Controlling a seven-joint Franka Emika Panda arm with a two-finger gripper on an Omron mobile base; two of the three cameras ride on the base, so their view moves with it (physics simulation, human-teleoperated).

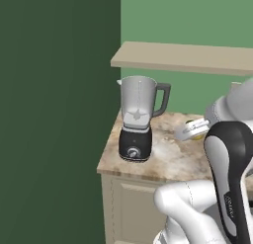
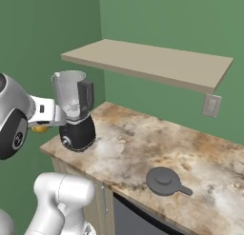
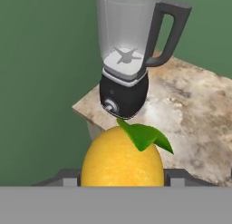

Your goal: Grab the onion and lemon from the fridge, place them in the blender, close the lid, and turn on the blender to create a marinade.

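Note:
My gripper [image 3: 122, 181] is shut on the lemon [image 3: 122, 162], a bright yellow fruit with a green leaf, held between the two fingertips. In the left base view the gripper [image 1: 191, 132] hovers over the counter just right of the blender [image 1: 136, 117], with the lemon [image 1: 198, 136] peeking out. The blender [image 3: 127, 51] stands ahead of the hand, its clear jug open at the top with only the blades showing inside. The lid [image 2: 164, 181] lies flat on the counter far to the right of the blender [image 2: 74, 110]. The onion and the fridge are out of view.
The blender stands at the left end of a mottled stone counter [image 2: 143, 143], next to a dark green wall [image 1: 54, 114]. A beige shelf [image 2: 152, 63] hangs above the counter. A wall socket [image 2: 211, 105] sits under the shelf's right end.

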